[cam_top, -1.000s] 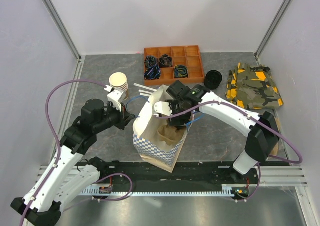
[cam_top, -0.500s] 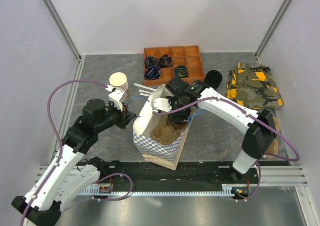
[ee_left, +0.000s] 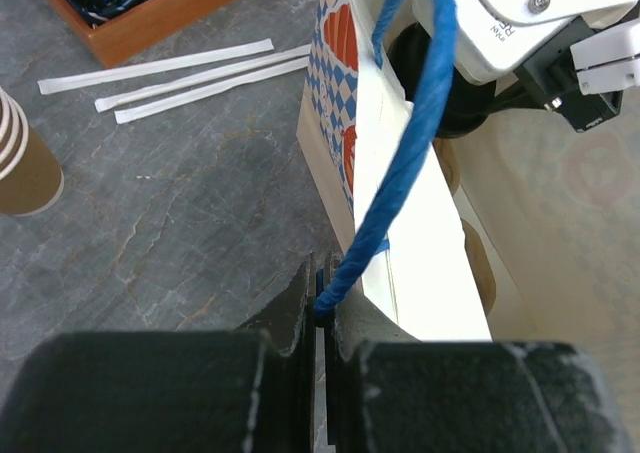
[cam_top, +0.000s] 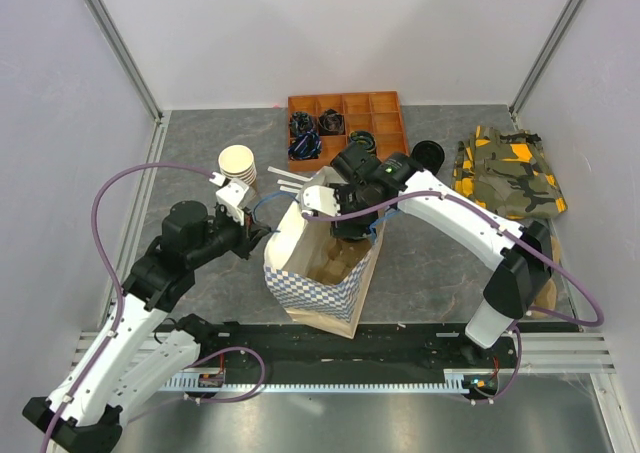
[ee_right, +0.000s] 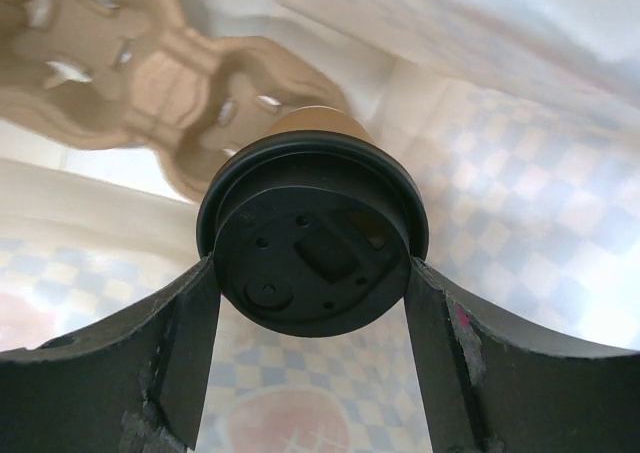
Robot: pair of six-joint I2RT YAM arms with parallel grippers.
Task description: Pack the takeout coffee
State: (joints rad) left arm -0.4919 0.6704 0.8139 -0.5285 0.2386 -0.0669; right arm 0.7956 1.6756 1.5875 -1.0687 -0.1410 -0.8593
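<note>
Right claw (ee_right: 308,285) has shifted back over the white blue-checked paper bag (cam_top: 305,288), clamped on the tan paper cup with round black plastic lid (ee_right: 312,241), inside the bag. Left claw (ee_left: 320,311) pinched together on blue rope handle (ee_left: 410,123). Release probably next.

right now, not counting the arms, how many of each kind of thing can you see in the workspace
paper bag: 1
lidded coffee cup: 1
pulp cup carriers: 2
stack of lidless cups: 1
wrapped straws: 3
compartment tray: 1
camouflage pouch: 1
black round object: 1
total: 11
</note>
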